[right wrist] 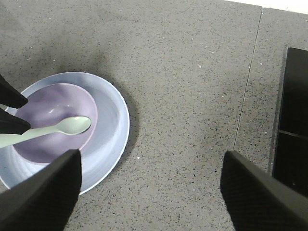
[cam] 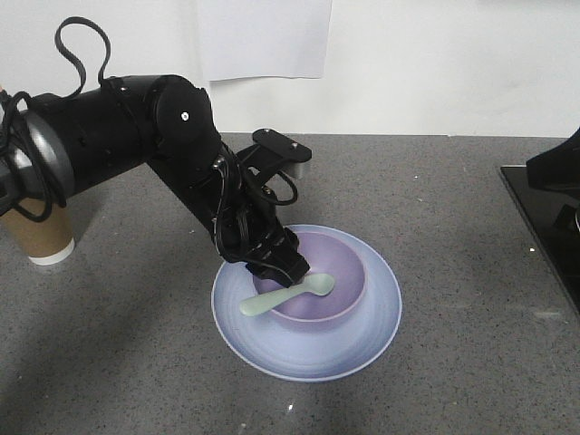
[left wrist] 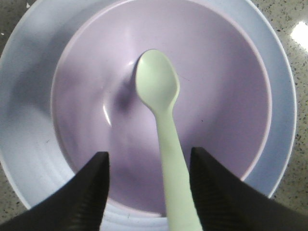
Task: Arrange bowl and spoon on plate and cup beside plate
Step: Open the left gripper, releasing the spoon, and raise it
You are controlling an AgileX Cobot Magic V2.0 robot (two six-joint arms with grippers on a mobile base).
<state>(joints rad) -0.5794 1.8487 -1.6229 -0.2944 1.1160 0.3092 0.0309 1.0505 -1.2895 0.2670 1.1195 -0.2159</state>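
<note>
The lavender bowl [cam: 340, 272] sits in the middle of the pale blue plate [cam: 362, 349]. The mint-green spoon [cam: 285, 297] lies with its head in the bowl and its handle over the near-left rim. My left gripper [cam: 285, 270] hangs open just above that rim. In the left wrist view the spoon [left wrist: 158, 82] handle runs between the fingers of the left gripper [left wrist: 149, 153], close to the right one, with a wide gap on the left. The brown cup [cam: 41, 237] stands far left, partly behind the left arm. My right gripper [right wrist: 151, 153] is open over bare table, right of the plate [right wrist: 113, 115].
A black flat panel [cam: 544, 217] lies along the table's right edge, also seen as the black panel [right wrist: 293, 120] in the right wrist view. Part of the right arm [cam: 557, 168] shows above it. A white sheet [cam: 263, 36] hangs on the back wall.
</note>
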